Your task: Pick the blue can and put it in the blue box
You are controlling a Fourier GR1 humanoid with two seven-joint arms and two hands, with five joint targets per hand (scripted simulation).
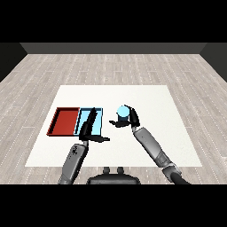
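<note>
- Grey wood-plank flooring runs back to a dark wall behind the white rectangular table [146,95].
- Towards the table's left edge lie a shallow red tray [63,122] and, touching its right side, a shallow light blue tray [98,116].
- Right black hand [130,118] curls round the light blue cylindrical can [123,113], right of the blue tray, near the table's middle.
- Left black hand [88,128], fingers straight, covers part of the blue tray.
- Whether the can touches the table is unclear.

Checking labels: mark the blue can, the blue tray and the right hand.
blue can [123,113], head view, on its side wall.
blue tray [100,120], head view, on its right part, beside the left hand's fingers.
right hand [132,119], head view, on the fingers curled round the can.
</note>
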